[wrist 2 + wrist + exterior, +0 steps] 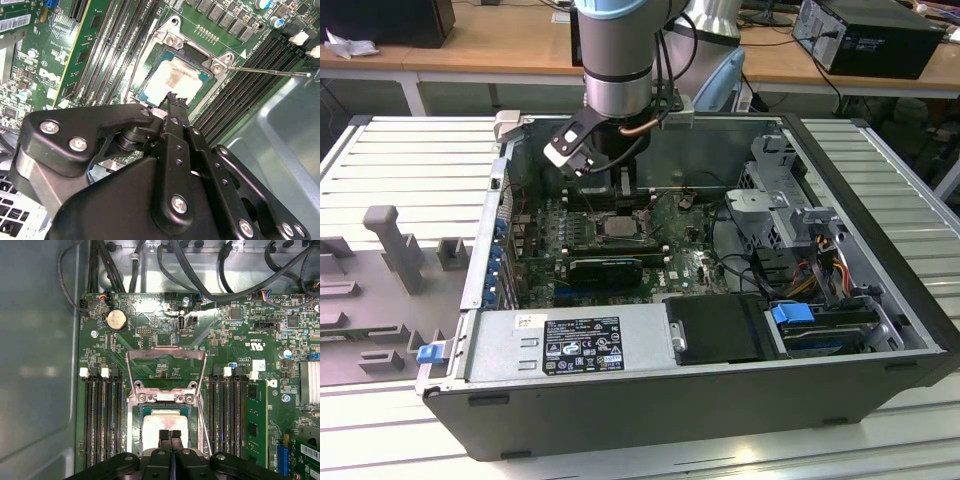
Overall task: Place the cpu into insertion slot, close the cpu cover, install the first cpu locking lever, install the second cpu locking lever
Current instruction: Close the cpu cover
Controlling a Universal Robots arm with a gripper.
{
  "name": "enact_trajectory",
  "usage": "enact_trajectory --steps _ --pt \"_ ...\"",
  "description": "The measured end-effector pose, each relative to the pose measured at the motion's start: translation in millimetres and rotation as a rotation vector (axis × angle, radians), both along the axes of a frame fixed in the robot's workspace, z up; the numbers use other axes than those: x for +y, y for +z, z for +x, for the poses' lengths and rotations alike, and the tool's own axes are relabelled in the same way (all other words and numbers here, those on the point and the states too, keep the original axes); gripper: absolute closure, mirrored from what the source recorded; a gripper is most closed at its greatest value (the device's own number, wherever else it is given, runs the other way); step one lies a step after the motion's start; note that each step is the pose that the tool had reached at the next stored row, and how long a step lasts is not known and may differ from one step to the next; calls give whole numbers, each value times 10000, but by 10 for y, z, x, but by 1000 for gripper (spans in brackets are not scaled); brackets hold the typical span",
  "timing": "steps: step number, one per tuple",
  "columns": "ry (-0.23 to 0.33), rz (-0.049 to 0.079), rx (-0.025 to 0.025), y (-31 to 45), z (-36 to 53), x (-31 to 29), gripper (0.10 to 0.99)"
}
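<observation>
Exterior view: a robot arm reaches down into an open computer case (700, 405) lying on a slatted metal table (410, 160), its gripper (624, 198) hanging directly above the cpu (618, 228) near the middle of the green motherboard (690, 265).

Both wrist views show the gripper (170, 436) (174, 97) with its two black fingers pressed together and nothing between them. Their tips are over the pale face of the cpu (162, 420) (172, 79), near one edge; whether they touch it cannot be told.

The chip lies flat inside the insertion slot (165, 398), within its silvery rim. In the first wrist view the cpu cover (165, 355) is swung open, hinged back from the socket on the side away from the fingers, with the green board visible through its central cut-out.

A thin metal lever rod (202, 422) runs along one side of the socket in the first wrist view, and in the second it juts out (272, 72) over the neighbouring memory slots (250, 95). Long black memory slots (100, 420) flank the socket on both sides, and a coin battery (116, 319) sits on the board beyond the open cover.
</observation>
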State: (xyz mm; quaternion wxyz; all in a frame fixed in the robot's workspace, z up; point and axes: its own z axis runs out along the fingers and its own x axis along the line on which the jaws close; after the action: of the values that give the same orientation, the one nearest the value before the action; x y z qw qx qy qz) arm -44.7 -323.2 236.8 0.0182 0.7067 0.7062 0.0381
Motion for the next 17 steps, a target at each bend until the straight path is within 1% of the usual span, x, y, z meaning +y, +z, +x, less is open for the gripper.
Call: enact_trajectory --steps 7,13,17 --pt "0 -1 -1 30 0 1 980" --pt "0 -6 -1 113 0 3 980" --pt "-1 -8 -1 132 0 5 980"
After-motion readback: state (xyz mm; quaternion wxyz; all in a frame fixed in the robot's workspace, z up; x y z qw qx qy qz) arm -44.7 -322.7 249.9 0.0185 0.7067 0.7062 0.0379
